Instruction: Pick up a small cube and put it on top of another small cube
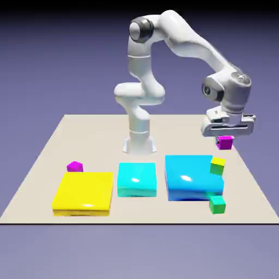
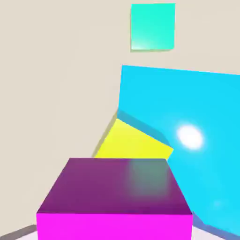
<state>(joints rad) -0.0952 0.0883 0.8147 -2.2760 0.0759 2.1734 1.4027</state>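
White robot arm's gripper (image 1: 224, 137) clamped on a magenta cube (image 1: 224, 143), held in the air above the counter (image 1: 60, 139), near the blue block (image 1: 188, 177); second magenta cube (image 1: 74, 167) sits beside the yellow block (image 1: 83, 192).

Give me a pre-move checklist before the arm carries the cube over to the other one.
1. Gripper shut on the small glossy magenta cube: ok.
2. Held cube lifted clear of the beige table: ok.
3. Target, the second small magenta cube, in sight beside the flat yellow block: ok.
4. Target's top bare: ok.
5. Held cube sitting square between the fingers: cannot tell, the fingertips are hidden in the hand view.
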